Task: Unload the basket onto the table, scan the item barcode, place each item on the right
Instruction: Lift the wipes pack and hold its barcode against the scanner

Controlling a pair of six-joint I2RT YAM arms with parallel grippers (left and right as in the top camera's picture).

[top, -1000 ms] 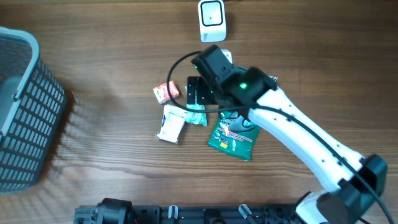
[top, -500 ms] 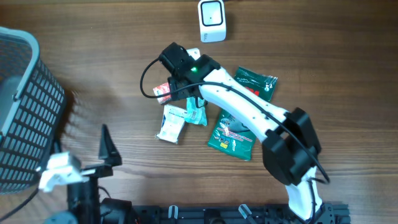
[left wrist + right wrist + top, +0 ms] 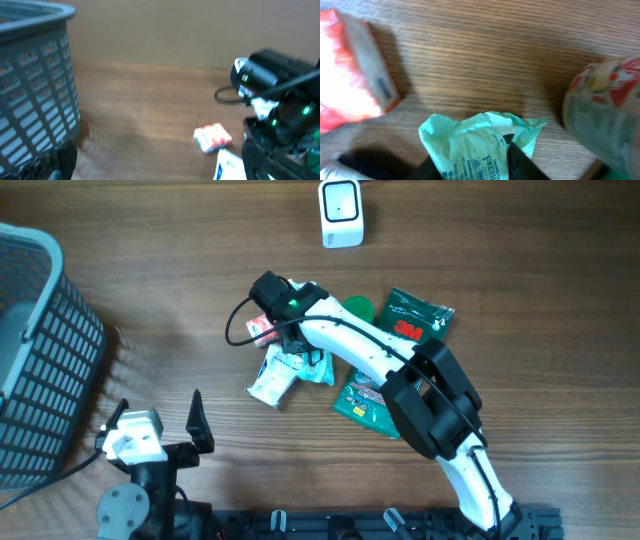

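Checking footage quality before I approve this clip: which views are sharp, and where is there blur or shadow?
Overhead: sharp, evenly lit, soft shadow beside the basket. Left wrist: soft throughout, the red packet smeared. Right wrist: mint packet print partly legible, the edges out of focus.

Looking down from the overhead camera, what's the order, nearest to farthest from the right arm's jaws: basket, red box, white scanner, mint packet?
1. Mint packet, right at them, mid-table.
2. Red box, just to the left in the picture.
3. Scanner, at the top edge.
4. Basket, far left.
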